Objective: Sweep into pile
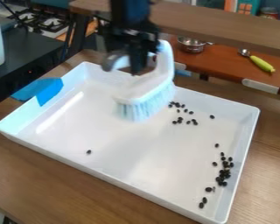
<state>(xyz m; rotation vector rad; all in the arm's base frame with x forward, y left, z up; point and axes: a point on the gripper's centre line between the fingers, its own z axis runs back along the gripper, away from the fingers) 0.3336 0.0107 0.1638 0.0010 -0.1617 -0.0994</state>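
At left, blue tape covers part of the left rim of a white tray on a wooden surface, while a single dark bean lies by itself toward the near side, to the left of and nearer the camera than the brush. At center, the robot's black gripper is closed on the handle of a white brush, whose pale blue bristles point down into the tray near its far wall. The brush's long axis runs aslant, from lower left to upper right in the camera view, so one broad flank faces the near right corner. Just beside that flank, to the right of the bristles, sits a loose cluster of beans, the closest target for a sweep. One stray lies farther right. At far right, the densest group gathers beside the right wall, well apart from the brush, with a few stragglers trailing toward the near corner. The brush's angle appears to suit a push toward the lower right, which could carry the cluster to the larger group; the bean at left would call for a separate pass. Judging by the scattered beans, the job is only partly done, and too high a stroke could skip over them.
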